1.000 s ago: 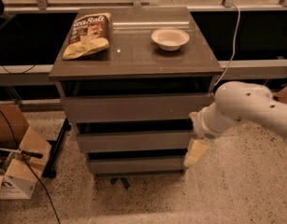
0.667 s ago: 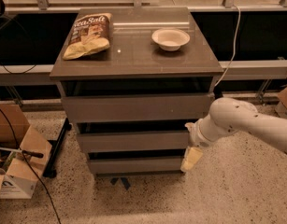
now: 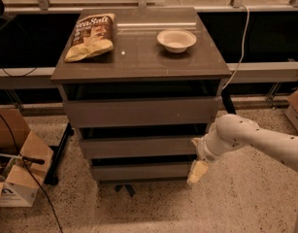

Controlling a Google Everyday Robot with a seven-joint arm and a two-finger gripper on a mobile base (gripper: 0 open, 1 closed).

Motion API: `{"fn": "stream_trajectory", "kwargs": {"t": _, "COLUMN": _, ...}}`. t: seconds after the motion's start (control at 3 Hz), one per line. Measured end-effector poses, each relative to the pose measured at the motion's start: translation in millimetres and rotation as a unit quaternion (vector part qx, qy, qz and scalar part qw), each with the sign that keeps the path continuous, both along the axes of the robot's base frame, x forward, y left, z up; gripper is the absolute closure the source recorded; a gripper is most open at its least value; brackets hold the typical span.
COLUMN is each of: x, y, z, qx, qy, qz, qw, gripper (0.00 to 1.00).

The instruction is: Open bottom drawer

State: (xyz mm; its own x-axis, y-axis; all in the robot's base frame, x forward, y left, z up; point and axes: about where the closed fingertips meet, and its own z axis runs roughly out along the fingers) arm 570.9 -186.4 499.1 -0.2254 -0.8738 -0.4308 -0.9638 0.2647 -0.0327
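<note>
The bottom drawer (image 3: 141,171) is the lowest and narrowest grey-brown front of the cabinet (image 3: 139,64), and it is closed. Two wider drawer fronts sit above it. My white arm reaches in from the right. My gripper (image 3: 197,171) hangs at the right end of the bottom drawer's front, its cream fingertips pointing down and left, close to or touching the drawer's right edge.
A chip bag (image 3: 90,35) and a white bowl (image 3: 176,40) lie on the cabinet top. An open cardboard box (image 3: 15,176) and cables stand on the floor at left. A black stand leg (image 3: 58,154) is beside the cabinet. A box edge (image 3: 296,108) is at right.
My arm has moved mostly down, bringing the gripper closer to the right end of the bottom drawer. The drawers have not moved.
</note>
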Motion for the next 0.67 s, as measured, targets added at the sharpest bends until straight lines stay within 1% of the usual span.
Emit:
{"fn": "stream_trajectory", "kwargs": {"t": 0.33, "x": 6.2, "y": -6.8, "z": -28.4, "qx": -0.047, "qy": 0.003, "qz": 0.004, "qw": 0.9989, "gripper": 0.00}}
{"fn": "stream_trajectory", "kwargs": {"t": 0.67, "x": 16.3, "y": -23.7, "z": -72.5, "qx": -0.077, "qy": 0.014, "qz": 0.004, "qw": 0.9969, "gripper": 0.00}}
